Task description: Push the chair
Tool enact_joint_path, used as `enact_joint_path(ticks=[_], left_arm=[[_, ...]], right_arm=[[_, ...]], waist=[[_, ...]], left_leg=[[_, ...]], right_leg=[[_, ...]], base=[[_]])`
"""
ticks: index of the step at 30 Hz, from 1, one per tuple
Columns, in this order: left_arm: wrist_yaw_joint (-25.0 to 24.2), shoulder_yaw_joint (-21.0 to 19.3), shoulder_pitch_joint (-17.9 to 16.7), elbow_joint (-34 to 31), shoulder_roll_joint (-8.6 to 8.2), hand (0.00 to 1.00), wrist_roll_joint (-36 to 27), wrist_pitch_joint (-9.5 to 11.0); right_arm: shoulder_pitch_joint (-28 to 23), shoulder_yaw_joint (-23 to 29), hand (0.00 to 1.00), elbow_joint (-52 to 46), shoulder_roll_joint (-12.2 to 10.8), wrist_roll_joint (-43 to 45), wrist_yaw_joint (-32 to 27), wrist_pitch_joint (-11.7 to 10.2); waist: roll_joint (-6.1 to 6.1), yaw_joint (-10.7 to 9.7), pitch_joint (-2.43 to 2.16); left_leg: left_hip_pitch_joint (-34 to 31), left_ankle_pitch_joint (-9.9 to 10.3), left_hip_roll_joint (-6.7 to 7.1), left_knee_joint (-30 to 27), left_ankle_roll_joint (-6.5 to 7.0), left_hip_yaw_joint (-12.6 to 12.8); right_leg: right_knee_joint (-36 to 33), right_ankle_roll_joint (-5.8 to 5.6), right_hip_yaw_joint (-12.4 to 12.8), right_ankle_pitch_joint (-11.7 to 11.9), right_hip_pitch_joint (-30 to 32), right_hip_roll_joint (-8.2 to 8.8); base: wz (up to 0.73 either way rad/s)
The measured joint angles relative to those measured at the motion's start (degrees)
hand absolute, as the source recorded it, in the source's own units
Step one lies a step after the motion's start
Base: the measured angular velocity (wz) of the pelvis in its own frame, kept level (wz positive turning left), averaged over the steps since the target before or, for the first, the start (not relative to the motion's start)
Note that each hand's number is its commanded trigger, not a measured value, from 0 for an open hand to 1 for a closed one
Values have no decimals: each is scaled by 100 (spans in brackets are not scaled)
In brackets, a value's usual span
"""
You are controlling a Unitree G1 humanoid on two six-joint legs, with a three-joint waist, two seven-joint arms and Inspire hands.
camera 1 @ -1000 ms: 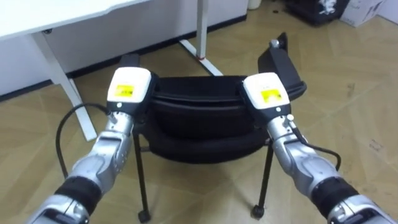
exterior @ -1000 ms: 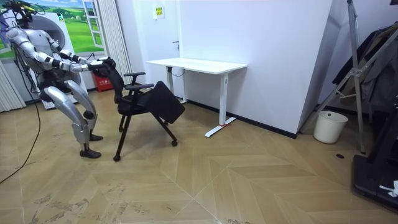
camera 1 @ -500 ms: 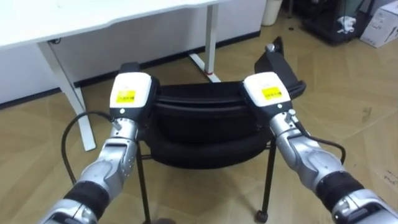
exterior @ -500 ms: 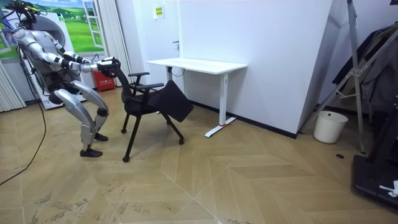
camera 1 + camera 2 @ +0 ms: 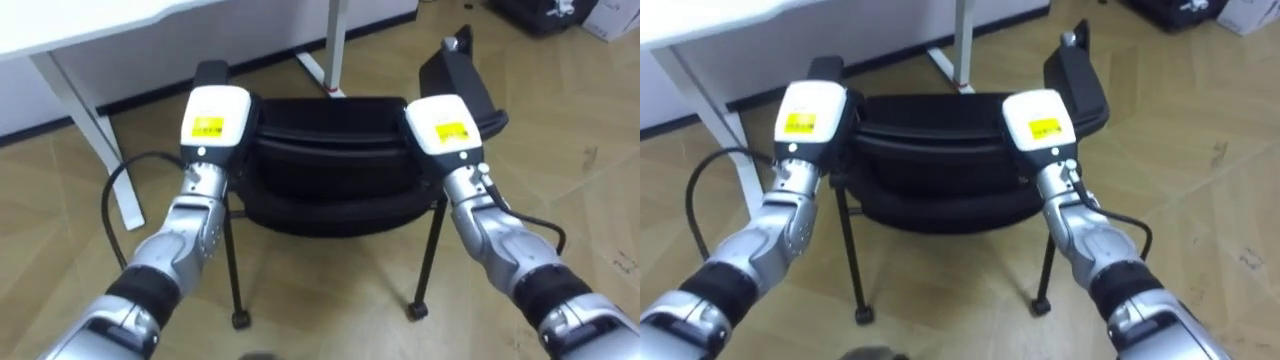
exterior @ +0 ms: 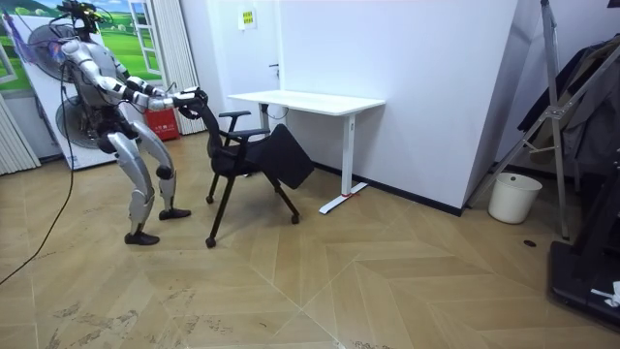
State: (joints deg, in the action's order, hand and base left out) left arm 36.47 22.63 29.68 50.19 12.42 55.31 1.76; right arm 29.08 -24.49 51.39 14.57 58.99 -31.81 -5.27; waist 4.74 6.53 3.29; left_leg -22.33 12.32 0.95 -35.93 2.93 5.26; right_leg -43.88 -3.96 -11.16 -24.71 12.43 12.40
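In the eye views, the black chair (image 5: 330,150) stands just in front of the robot on the wooden floor (image 5: 560,150), its backrest turned toward the camera and its castored legs reaching down to the near edge. The left hand (image 5: 213,125) sits on the backrest's top left corner and the right hand (image 5: 447,125) on its top right corner. Each white hand back carries a yellow sticker (image 5: 207,127) whose print is too small to read. The fingers lie over the far side of the backrest, so I cannot tell whether either hand grasps it. A white desk (image 5: 80,25) runs across the far left. In the room view, the robot stands at the room view's left, leaning forward with both arms stretched to the chair, which is close to the desk's near end. A small yellow notice (image 6: 248,16) hangs on the wall behind, unreadable. At the far right a white bucket (image 6: 511,197) stands by the wall, its inside hidden.
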Motion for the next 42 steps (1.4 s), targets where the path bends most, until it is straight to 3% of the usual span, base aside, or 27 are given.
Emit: enact_joint_path(ticks=[1, 3, 7, 9, 12, 14, 15, 16, 17, 18, 19, 20, 21, 22, 23, 25, 27, 29, 33, 35, 39, 42], left_arm=[[-20, 0, -35, 4, 1, 100, 2, 9], [-90, -2, -47, 11, 3, 100, 21, 21], [-23, -205, -27, 14, 40, 100, 173, 135], [81, -242, -25, 9, 50, 100, 190, 147], [214, -256, -33, 11, 50, 100, 245, 155], [324, -261, -34, 41, 33, 100, 283, 154], [344, -279, -39, 37, 29, 100, 286, 149], [426, -391, -76, 35, 23, 100, 281, 149], [545, -550, -143, 34, 29, 100, 283, 183], [576, -635, -159, 29, 39, 100, 282, 199], [586, -776, -146, 12, 68, 100, 287, 200], [575, -875, -128, 11, 89, 100, 286, 186], [560, -921, -136, 10, 110, 100, 282, 180], [532, -994, -149, 8, 66, 100, 283, 131], [540, -966, -159, 6, 9, 100, 279, 65], [632, -942, -213, -29, -12, 100, 267, -12], [655, -959, -242, -113, -27, 100, 231, -102], [753, -949, -305, -197, -24, 100, 152, -169], [822, -837, -358, -239, -6, 100, -37, -222], [793, -748, -311, -239, -28, 100, -86, -266], [797, -561, -300, -249, -58, 100, -128, -328], [765, -513, -273, -339, -119, 100, -120, -420]], right_arm=[[-32, -1, 100, -37, -1, -1, -4, 32], [-56, -3, 100, -21, -16, -10, -2, 44], [-10, -27, 100, -24, -114, -65, -38, 136], [31, -62, 100, -30, -122, -93, -60, 171], [38, -68, 100, -41, -142, -113, -106, 223], [51, -112, 100, -56, -153, -135, -152, 298], [78, -129, 100, -55, -147, -134, -155, 315], [164, -199, 100, -47, -183, -127, -153, 352], [310, -320, 100, -38, -276, -79, -142, 423], [367, -350, 100, -42, -315, -50, -142, 435], [487, -356, 100, -50, -382, 14, -145, 457], [616, -357, 100, -16, -442, 100, -116, 488], [670, -356, 100, 8, -463, 149, -84, 510], [737, -354, 100, 79, -472, 191, -19, 515], [745, -362, 100, 106, -464, 188, 22, 512], [837, -424, 100, 154, -430, 170, 102, 484], [939, -476, 100, 147, -384, 154, 193, 470], [1036, -489, 100, 160, -361, 159, 270, 391], [1035, -528, 100, 52, -306, 162, 395, 355], [1042, -526, 100, 34, -219, 124, 429, 316], [1015, -577, 100, 48, -66, -36, 429, 205], [955, -557, 100, 83, -20, -84, 433, 135]], waist=[[3, -1, -1], [5, 2, -2], [-19, 187, 26], [-30, 262, 29], [-107, 382, 34], [-208, 425, 39], [-251, 465, 51], [-370, 630, 66], [-418, 775, 84], [-430, 781, 76], [-389, 788, 55], [-327, 837, 27], [-320, 896, 27], [-279, 929, 49], [-261, 927, 64], [-233, 978, 93], [-195, 1021, 118], [-93, 1183, 178], [-97, 1219, 174], [-118, 1206, 163], [-200, 1082, 155], [-204, 937, 155]], left_leg=[[53, 129, 18, -166, 85, 56], [129, 380, 31, -407, 109, 69], [107, 751, -13, -784, 1, -65], [88, 791, 87, -806, -48, -275], [91, 869, 91, -877, -192, -681], [116, 905, 109, -859, -260, -1086], [176, 918, 98, -846, -258, -1250], [245, 958, 72, -780, -306, -1548], [311, 902, 52, -576, -416, -1775], [309, 835, 50, -471, -524, -1942], [283, 730, 80, -309, -645, -2209], [216, 754, 99, -357, -732, -2373], [195, 783, 124, -404, -777, -2344], [200, 756, 116, -484, -781, -2340], [235, 701, 53, -492, -774, -2312], [297, 684, 39, -470, -794, -2170], [295, 680, -37, -490, -800, -1872], [301, 682, -85, -762, -802, -1796], [257, 706, -172, -1871, -762, -1643], [269, 704, -323, -2521, -764, -1511], [282, 706, -542, -2363, -765, -1406], [182, 713, -495, -1850, -769, -1305]], right_leg=[[-250, -26, 2, -15, -13, 96], [-702, -67, -47, 26, 15, 218], [-1347, 35, -202, 196, 219, 282], [-1421, 83, -260, 244, 244, 245], [-1518, 258, -498, 423, 192, 124], [-1667, 336, -617, 700, 218, 5], [-1730, 322, -594, 783, 315, -57], [-1575, 332, -391, 414, 471, -322], [-1080, 327, -300, 147, 670, -553], [-694, 335, -328, 139, 746, -620], [219, 374, -231, 192, 877, -713], [379, 549, -290, 538, 924, -673], [293, 773, -452, 591, 903, -614], [200, 972, -749, 457, 794, -518], [216, 1059, -984, 362, 636, -503], [226, 1163, -1202, 238, 499, -497], [208, 1273, -1364, 104, 454, -488], [155, 1384, -1418, -21, 436, -492], [-80, 1460, -1626, -278, 382, -413], [-196, 1464, -1782, -378, 362, -357], [-242, 1451, -2072, -443, 228, -284], [-310, 1383, -2235, -513, 127, -109]], base=[[0], [0], [-9], [2], [21], [43], [0], [-40], [-36], [6], [47], [49], [49], [70], [77], [59], [41], [16], [32], [45], [42], [41]])
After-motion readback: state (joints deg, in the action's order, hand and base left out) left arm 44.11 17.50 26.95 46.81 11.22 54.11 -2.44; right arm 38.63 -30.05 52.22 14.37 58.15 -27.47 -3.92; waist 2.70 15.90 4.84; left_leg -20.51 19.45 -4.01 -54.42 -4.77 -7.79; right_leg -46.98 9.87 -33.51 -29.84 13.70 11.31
